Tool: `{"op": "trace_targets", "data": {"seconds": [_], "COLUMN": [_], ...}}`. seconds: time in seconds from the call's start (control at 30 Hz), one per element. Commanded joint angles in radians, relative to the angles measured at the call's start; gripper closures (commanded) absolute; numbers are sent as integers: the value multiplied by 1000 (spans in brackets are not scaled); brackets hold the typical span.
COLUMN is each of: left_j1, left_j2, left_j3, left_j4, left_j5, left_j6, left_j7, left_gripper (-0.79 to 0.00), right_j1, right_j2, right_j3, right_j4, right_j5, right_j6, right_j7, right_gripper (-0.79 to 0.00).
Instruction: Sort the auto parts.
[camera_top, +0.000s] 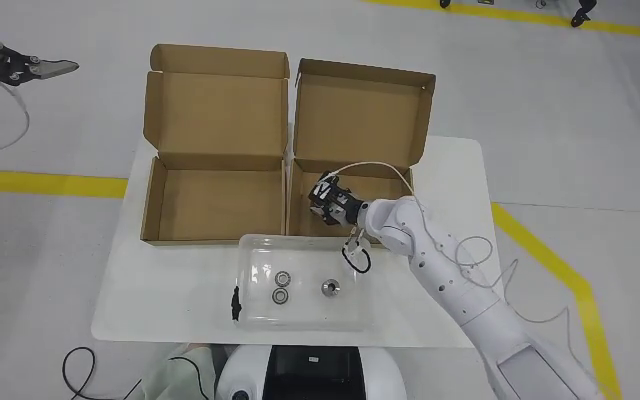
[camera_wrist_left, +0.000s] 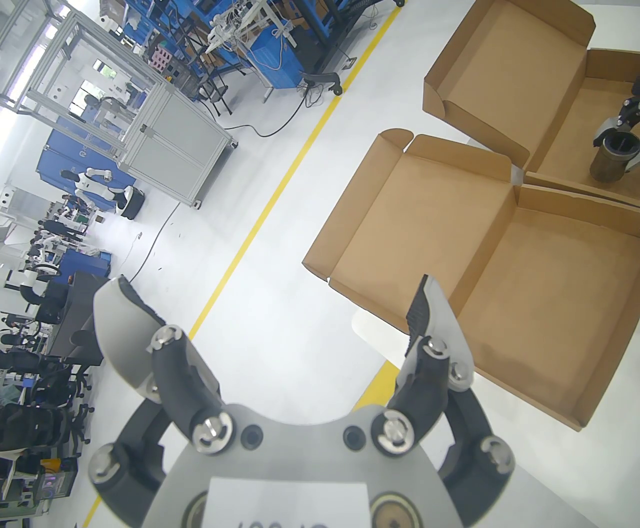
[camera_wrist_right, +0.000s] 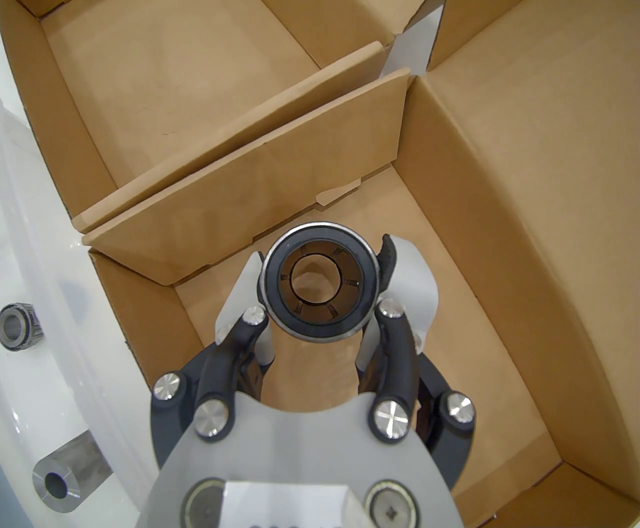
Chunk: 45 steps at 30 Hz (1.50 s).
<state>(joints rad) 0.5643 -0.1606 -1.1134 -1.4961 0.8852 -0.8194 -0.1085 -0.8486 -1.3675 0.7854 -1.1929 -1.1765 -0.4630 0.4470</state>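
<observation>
Metal sleeve (camera_wrist_right: 274, 280) pinched at its sides by right gripper (camera_wrist_right: 322, 280), bore facing the wrist, inside cardboard box (camera_wrist_right: 500, 225). Second cardboard box (camera_wrist_right: 165, 85) just beside, ahead of the fingertips. Clear tray (camera_top: 255, 262) with bearings (camera_top: 284, 276) near, to one side of the fingers. Left gripper (camera_wrist_left: 275, 300) spread wide, well apart, over the floor.

Matt cardboard boxes (camera_top: 215, 205); dull metal sleeve (camera_wrist_right: 274, 282); glossy clear plastic tray (camera_top: 300, 305)
</observation>
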Motion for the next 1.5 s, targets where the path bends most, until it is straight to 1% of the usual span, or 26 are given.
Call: {"op": "trace_targets", "data": {"seconds": [0.0,0.07,0.3,0.37,0.4,0.47,0.57,0.77,0.9,1.03,1.17,1.33,1.47], "left_j1": [0,0,0,0,0,0,0,0,0,0,0,0,0], "left_j2": [0,0,0,0,0,0,0,0,0,0,0,0,0], "left_j3": [0,0,0,0,0,0,0,0,0,0,0,0,0], "left_j4": [0,0,0,0,0,0,0,0,0,0,0,0,0], "left_j5": [0,0,0,0,0,0,0,0,0,0,0,0,0], "left_j6": [0,0,0,0,0,0,0,0,0,0,0,0,0], "left_j7": [0,0,0,0,0,0,0,0,0,0,0,0,0], "left_gripper": [-785,-785,-785,-785,-785,-785,-785,-785,-785,-785,-785,-785,-785], "right_j1": [4,5,5,3,3,-2,-13,-62,-128,-214,-319,-447,-531], "right_j2": [-4,-6,-10,-10,-10,-10,-6,15,35,57,82,110,127], "right_j3": [-5,-9,-5,-2,-1,2,16,69,106,134,160,190,210], "right_j4": [7,9,-1,-4,-5,-10,-34,-160,-263,-383,-529,-683,-751], "right_j5": [-3,-7,-11,-12,-12,-9,-13,-35,-34,-58,-106,-169,-217], "right_j6": [12,18,24,23,21,20,18,-21,-82,-144,-194,-235,-233], "right_j7": [1,3,17,20,22,11,-13,-41,-54,-47,-7,43,80], "right_gripper": [-296,-305,-385,-449,-462,-437,-428,-465,-480,-539,-570,-582,-563]}}
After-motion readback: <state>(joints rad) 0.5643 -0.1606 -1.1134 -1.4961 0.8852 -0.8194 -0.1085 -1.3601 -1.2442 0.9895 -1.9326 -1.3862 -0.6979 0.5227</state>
